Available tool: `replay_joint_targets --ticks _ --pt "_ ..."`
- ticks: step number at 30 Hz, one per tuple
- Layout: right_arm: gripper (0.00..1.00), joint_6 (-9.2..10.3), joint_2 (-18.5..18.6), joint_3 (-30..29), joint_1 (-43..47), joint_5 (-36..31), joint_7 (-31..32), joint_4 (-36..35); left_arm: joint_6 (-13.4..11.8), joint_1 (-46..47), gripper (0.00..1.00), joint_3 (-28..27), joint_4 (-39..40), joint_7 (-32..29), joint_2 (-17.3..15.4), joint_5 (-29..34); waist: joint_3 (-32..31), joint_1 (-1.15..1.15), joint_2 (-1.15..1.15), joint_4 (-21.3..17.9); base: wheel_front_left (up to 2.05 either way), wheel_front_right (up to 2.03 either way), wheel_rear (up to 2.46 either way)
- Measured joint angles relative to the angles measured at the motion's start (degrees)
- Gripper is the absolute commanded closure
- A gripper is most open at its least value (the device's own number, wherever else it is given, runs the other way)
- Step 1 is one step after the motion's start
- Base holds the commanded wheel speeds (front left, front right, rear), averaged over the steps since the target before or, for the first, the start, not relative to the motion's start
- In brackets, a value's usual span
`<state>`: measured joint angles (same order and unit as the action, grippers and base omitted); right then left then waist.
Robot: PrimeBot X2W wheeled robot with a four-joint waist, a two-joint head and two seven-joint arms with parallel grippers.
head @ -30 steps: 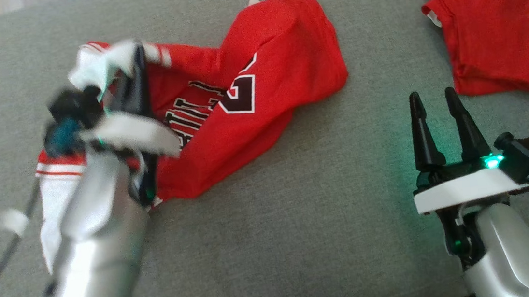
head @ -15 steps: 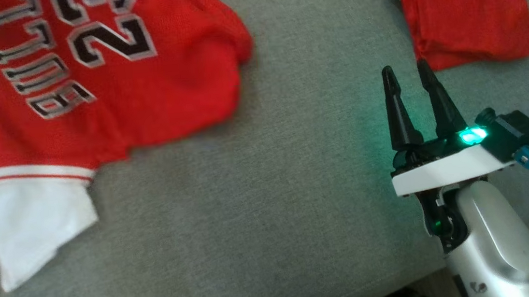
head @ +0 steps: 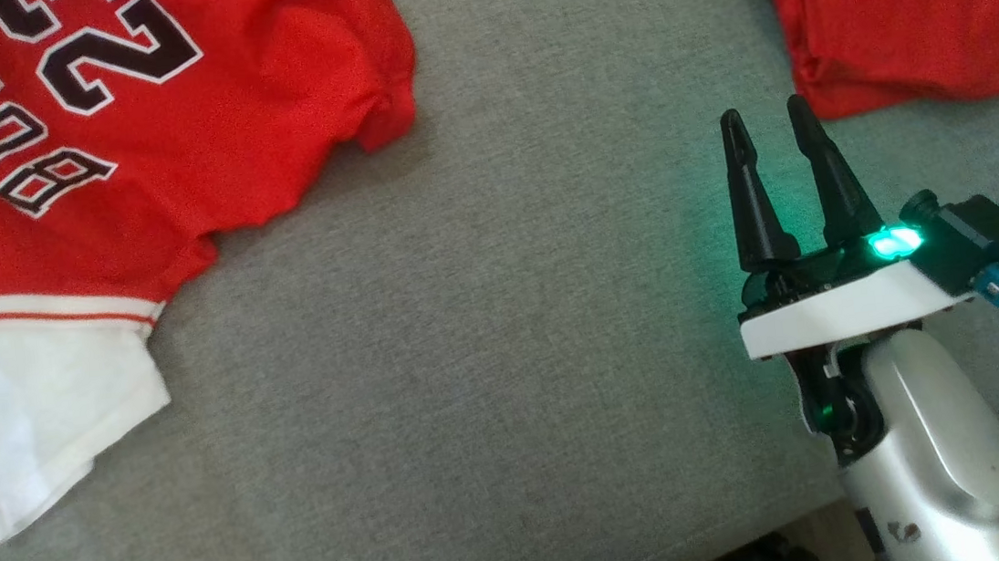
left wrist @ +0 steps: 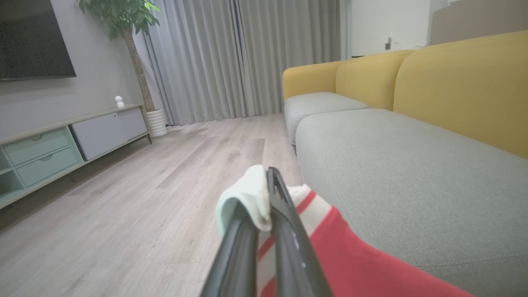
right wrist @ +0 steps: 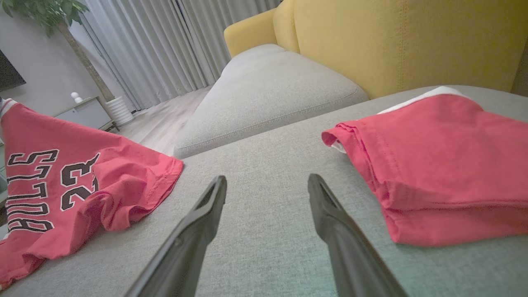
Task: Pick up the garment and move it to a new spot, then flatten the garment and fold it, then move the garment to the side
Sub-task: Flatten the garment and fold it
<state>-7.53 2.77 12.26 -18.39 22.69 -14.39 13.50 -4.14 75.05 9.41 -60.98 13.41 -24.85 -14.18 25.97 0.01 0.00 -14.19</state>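
The garment (head: 172, 119) is a red jersey with black lettering and white trim, lying at the left of the grey sofa cushion (head: 471, 366). In the left wrist view my left gripper (left wrist: 262, 194) is shut on the garment's (left wrist: 350, 264) white and red striped edge, near the cushion's side. In the right wrist view the garment (right wrist: 82, 185) rises to a peak at the far left. My right gripper (head: 763, 113) stands open over bare cushion, apart from the garment; its fingers (right wrist: 206, 214) hold nothing.
A second red cloth (head: 895, 4), folded, lies at the back right, just beyond my right gripper's tips. The yellow backrest (right wrist: 392, 37) stands behind the cushion. Wooden floor (left wrist: 144, 206) and a low cabinet (left wrist: 62, 144) lie past the sofa's side.
The head camera has shifted. My left arm has gone out of the head view, and the crumpled garment is now drawn out with its lettering showing. The right gripper stays open.
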Motion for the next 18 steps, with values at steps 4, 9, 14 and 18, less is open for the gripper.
replay_joint_targets --ticks 4,9,14,18 --pt "0.00 0.00 0.0 -0.3 0.0 -0.7 0.0 0.3 1.2 -0.3 0.00 0.7 -2.1 0.4 0.7 0.1 -0.9 0.00 0.00 1.5 0.00 0.00 0.00" --pt "0.00 0.00 0.0 -1.9 0.0 -1.8 0.0 1.2 3.5 -2.4 0.00 1.7 -2.5 0.9 4.3 -0.8 -2.9 -0.01 0.00 3.7 0.00 0.00 0.00" --pt "0.00 0.00 0.0 -4.0 0.4 -3.2 0.0 2.0 6.2 -8.7 0.00 1.5 1.6 1.1 7.6 -2.7 -5.9 -0.01 0.00 6.3 0.00 0.00 0.00" --pt "0.00 0.00 0.0 -5.6 1.2 -4.3 0.0 2.1 7.3 -15.6 0.00 1.1 8.9 1.3 9.8 -3.6 -8.5 -0.02 0.00 8.5 0.00 0.00 0.00"
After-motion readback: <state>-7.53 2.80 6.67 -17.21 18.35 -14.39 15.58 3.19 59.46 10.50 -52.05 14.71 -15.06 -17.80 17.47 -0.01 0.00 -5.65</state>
